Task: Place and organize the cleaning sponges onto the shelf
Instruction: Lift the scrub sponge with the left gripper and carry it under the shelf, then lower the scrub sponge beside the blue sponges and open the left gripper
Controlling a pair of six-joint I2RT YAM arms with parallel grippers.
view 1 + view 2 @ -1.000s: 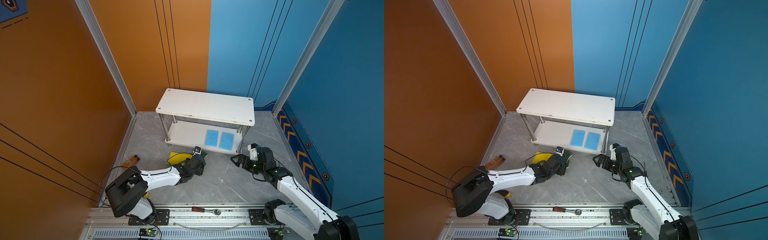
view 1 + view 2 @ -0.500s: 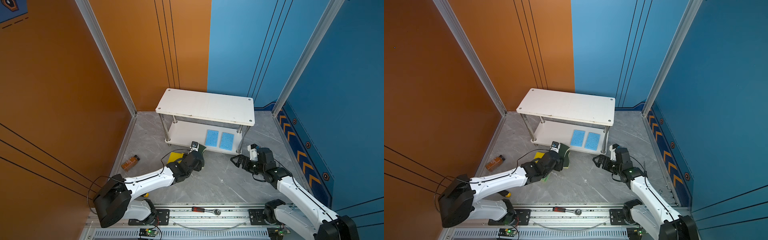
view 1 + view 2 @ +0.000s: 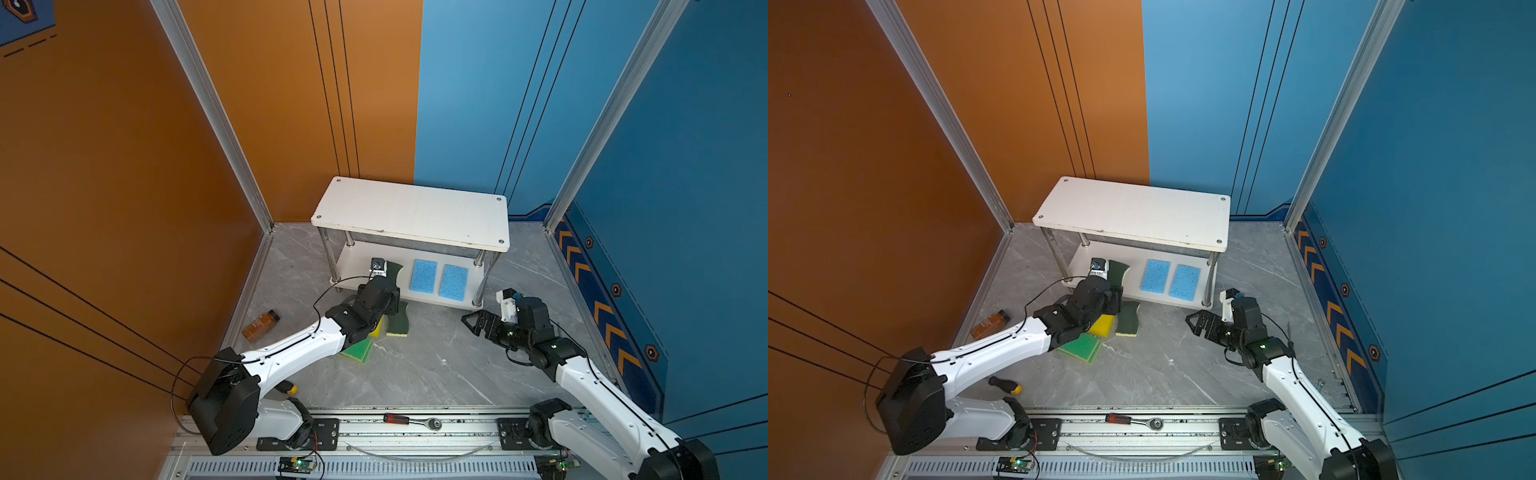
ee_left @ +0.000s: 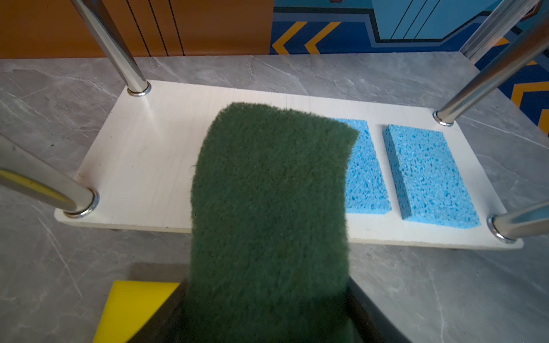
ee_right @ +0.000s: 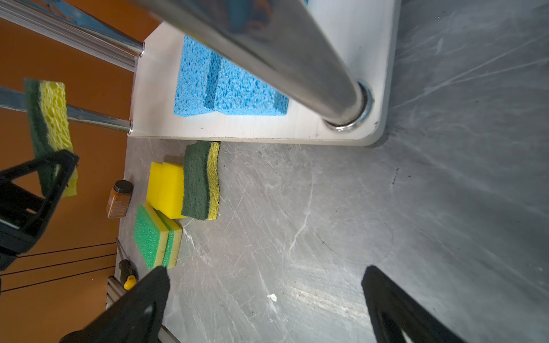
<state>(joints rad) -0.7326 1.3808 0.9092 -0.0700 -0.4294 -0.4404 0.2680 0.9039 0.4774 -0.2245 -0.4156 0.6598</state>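
**Held item.** One dark-green wavy-edged sponge is clamped in the left end effector, with the jaws part-closed on its rear end. The green face is toward the wrist camera and the yellow backing is underneath. The sponge projects forward from the jaws, over the front edge of the lower board of the shelf and raised clear of it.

**Shelf contents.** Ahead and to the right of the left end effector, two light blue sponges lie flat side by side on the lower board. The top board is bare.

**Worktop.** Below and just behind the left end effector lie the second dark-green sponge, yellow block sponges touching it, and two overlapping light-green-topped sponges. A brown bottle lies well to its left.

**Right end effector**. Its jaws are spread wide and hold nothing. It hangs over the worktop, with the shelf's front right post just ahead.
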